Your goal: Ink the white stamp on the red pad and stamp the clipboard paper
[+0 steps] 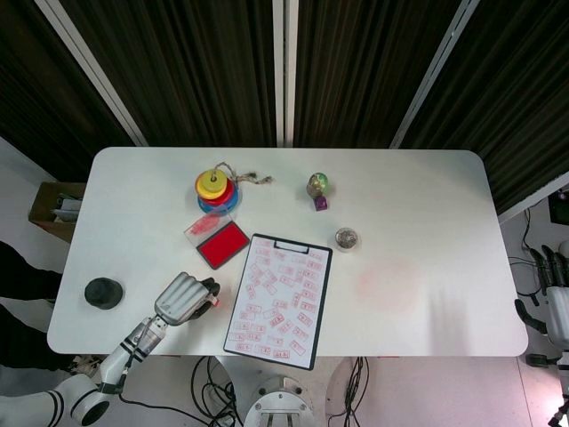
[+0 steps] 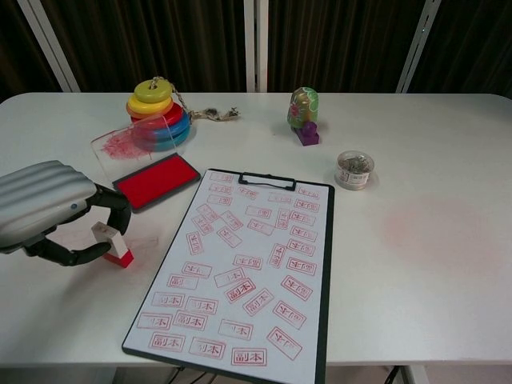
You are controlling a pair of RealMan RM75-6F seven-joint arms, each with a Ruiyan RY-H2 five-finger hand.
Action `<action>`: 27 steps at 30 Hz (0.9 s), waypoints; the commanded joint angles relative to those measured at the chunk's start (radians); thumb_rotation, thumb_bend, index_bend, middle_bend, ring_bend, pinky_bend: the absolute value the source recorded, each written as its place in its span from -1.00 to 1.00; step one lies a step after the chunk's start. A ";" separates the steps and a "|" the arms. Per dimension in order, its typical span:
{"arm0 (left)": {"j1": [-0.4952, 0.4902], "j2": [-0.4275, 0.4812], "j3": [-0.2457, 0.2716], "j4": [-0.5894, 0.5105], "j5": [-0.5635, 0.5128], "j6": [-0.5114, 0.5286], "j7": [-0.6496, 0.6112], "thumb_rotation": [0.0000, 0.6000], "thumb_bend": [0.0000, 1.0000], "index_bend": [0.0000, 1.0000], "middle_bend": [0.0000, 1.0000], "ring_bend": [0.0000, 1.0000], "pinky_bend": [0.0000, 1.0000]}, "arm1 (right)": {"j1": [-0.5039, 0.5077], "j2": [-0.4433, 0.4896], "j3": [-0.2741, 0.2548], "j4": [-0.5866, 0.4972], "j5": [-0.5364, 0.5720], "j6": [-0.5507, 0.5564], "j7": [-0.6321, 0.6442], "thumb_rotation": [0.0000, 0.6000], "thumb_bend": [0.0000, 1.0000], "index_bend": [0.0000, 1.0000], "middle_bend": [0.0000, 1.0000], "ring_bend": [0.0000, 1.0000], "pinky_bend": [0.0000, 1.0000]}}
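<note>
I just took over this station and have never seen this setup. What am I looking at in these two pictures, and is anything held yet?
One camera looks straight down from the robot's head, the other forward from its chest. The left hand, silver-backed with black fingers, curls around the small white stamp with a red base on the white table; a firm grip is not clear. The right hand hangs beside the table, holding nothing. Also there: an open red ink pad, a black clipboard with heavily stamped paper, a coloured ring stacker, a small green figurine, a round clear tub and a black round object.
</note>
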 commanded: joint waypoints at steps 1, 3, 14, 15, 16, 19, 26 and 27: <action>-0.001 -0.003 0.000 0.007 -0.006 0.002 -0.004 1.00 -0.26 0.07 0.05 0.88 1.00 | -0.001 0.000 0.001 0.003 0.001 0.001 0.003 1.00 -0.55 -1.00 -1.00 -1.00 -1.00; -0.002 -0.003 -0.001 0.009 -0.009 0.003 -0.004 1.00 -0.26 0.09 0.07 0.89 1.00 | -0.001 0.000 0.001 0.006 0.001 0.001 0.006 1.00 -0.55 -1.00 -1.00 -1.00 -1.00; -0.008 0.002 -0.026 0.003 -0.003 0.070 -0.075 1.00 -0.26 0.23 0.21 0.96 1.00 | -0.004 -0.002 0.004 0.011 -0.008 0.015 0.014 1.00 -0.54 -1.00 -1.00 -1.00 -1.00; -0.010 0.004 -0.030 0.003 -0.002 0.078 -0.083 1.00 -0.26 0.23 0.22 0.97 1.00 | -0.004 -0.002 0.004 0.011 -0.009 0.017 0.015 1.00 -0.54 -1.00 -1.00 -1.00 -1.00; -0.014 0.006 -0.038 0.002 -0.001 0.088 -0.095 1.00 -0.26 0.24 0.23 0.97 1.00 | -0.004 -0.002 0.005 0.011 -0.010 0.018 0.015 1.00 -0.54 -1.00 -1.00 -1.00 -1.00; -0.033 0.004 -0.066 0.002 0.001 0.105 -0.133 1.00 -0.26 0.28 0.27 0.99 1.00 | -0.004 -0.004 0.004 0.011 -0.013 0.019 0.011 1.00 -0.54 -1.00 -1.00 -1.00 -1.00; -0.123 -0.039 -0.157 0.048 -0.054 0.046 -0.258 1.00 -0.26 0.29 0.28 1.00 1.00 | -0.002 -0.006 0.001 -0.001 -0.018 0.018 -0.004 1.00 -0.54 -1.00 -1.00 -1.00 -1.00; -0.137 -0.049 -0.166 0.067 -0.063 0.031 -0.267 1.00 -0.26 0.29 0.28 1.00 1.00 | -0.002 -0.005 0.001 -0.003 -0.018 0.019 -0.006 1.00 -0.54 -1.00 -1.00 -1.00 -1.00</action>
